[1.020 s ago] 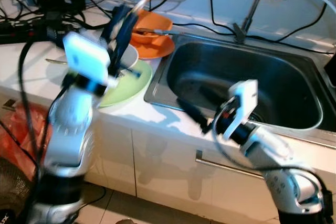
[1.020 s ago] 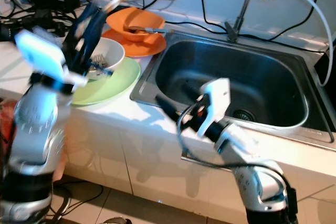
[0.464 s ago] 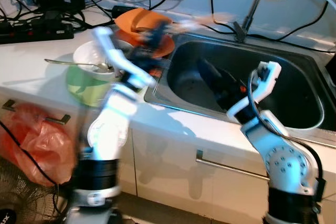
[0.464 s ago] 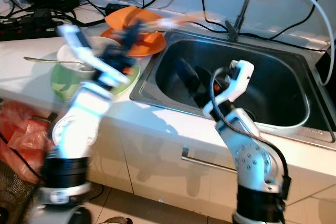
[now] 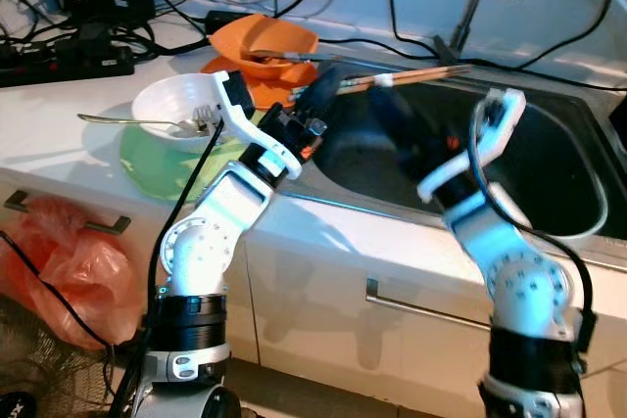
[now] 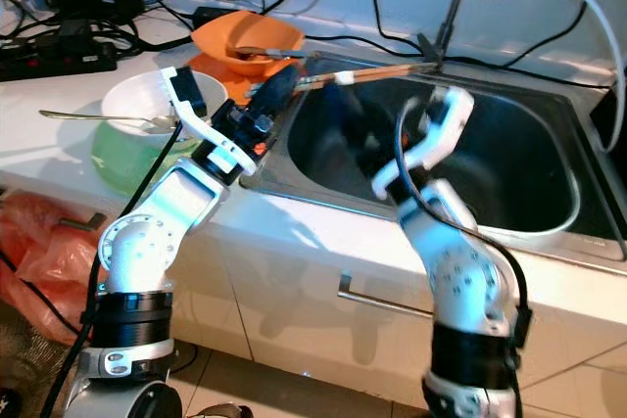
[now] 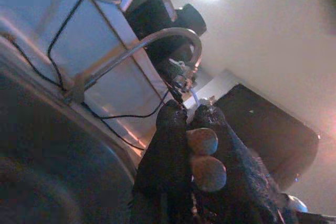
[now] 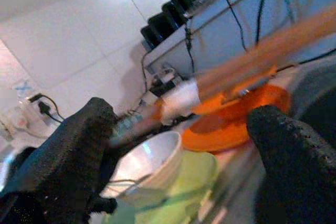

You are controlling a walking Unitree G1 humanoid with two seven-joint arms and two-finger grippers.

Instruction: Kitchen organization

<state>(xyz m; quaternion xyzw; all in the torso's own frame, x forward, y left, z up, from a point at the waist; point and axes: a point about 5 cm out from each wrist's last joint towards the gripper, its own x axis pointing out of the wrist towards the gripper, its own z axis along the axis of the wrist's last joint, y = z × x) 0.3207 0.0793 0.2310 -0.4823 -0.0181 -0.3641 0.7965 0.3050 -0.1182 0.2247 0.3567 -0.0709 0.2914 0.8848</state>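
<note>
Chopsticks, a wooden pair banded in white, are pinched between the fingers of the left gripper and extend rightward above the far-left part of the sink. The right gripper hovers over the basin near them, its fingers spread apart. Left of the sink stand a white bowl holding a spoon, a green plate and orange dishes.

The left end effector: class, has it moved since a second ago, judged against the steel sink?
Yes. The left end effector, gripping wooden chopsticks, swung from above the white bowl toward the steel sink, now over its far-left corner.
</note>
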